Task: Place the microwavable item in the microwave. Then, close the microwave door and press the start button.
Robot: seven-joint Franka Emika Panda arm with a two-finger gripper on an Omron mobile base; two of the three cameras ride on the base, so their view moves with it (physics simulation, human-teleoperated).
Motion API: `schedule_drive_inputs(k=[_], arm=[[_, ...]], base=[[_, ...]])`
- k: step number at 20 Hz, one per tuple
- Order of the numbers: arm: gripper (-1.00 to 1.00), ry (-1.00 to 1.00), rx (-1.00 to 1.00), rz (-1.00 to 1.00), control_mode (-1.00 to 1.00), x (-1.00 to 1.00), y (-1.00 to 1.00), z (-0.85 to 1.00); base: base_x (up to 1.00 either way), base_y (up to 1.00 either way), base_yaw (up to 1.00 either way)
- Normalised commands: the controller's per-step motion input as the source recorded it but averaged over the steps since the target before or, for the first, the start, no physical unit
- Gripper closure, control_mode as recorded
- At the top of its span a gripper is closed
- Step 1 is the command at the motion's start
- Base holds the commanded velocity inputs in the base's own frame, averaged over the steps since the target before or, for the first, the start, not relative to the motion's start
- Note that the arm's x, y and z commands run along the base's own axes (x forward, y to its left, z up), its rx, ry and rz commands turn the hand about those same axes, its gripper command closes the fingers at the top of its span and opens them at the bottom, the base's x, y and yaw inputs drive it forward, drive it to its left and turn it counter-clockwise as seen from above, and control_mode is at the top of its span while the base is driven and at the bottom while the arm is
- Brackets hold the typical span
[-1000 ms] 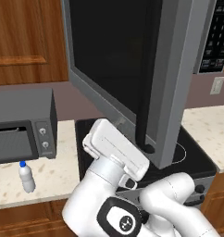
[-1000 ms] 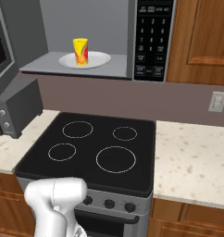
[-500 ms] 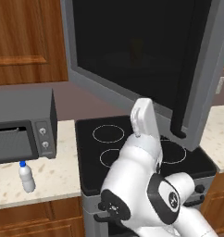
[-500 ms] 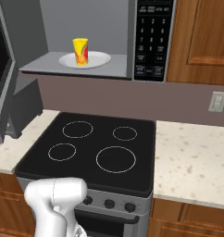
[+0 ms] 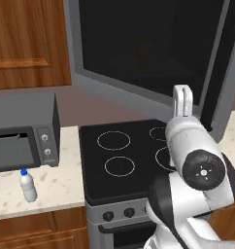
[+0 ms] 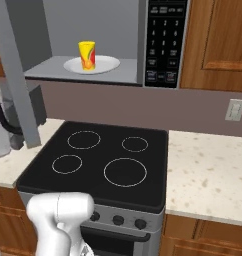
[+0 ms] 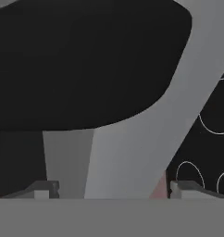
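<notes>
The microwavable item, a small yellow cup (image 6: 87, 55) with a red-orange mark, stands upright on a white plate (image 6: 105, 65) inside the open microwave (image 6: 93, 25). The black keypad panel (image 6: 165, 40) is to its right. The microwave door (image 5: 148, 48) stands partly swung, its dark glass toward the left base camera and its grey edge (image 6: 15, 75) at the left of the right base view. My gripper (image 7: 114, 190) is open with nothing between its fingers, close against the door's grey frame (image 7: 132, 152). My arm (image 5: 182, 102) reaches up to the door's lower frame.
Below the microwave is a black four-burner stove (image 6: 108, 160). On the counter to its left are a dark grey toaster oven (image 5: 22, 131) and a clear bottle with a blue cap (image 5: 27, 186). Speckled counter (image 6: 208, 175) extends to the right. Wooden cabinets flank the microwave.
The door has swung round toward the microwave opening and its edge has come into the right base view. My arm has swung right and up along with it.
</notes>
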Motion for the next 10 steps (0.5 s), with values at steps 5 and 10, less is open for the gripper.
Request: schedule_drive_inputs(k=[5,10], arm=[[-1.00,0.21,0.22,0.25,-1.00,0.61,-0.47,0.19],[-1.00,0.18,0.15,0.21,-1.00,0.76,-0.31,0.10]], base=[[0.00,0.00,0.00],[0.00,0.00,0.00]])
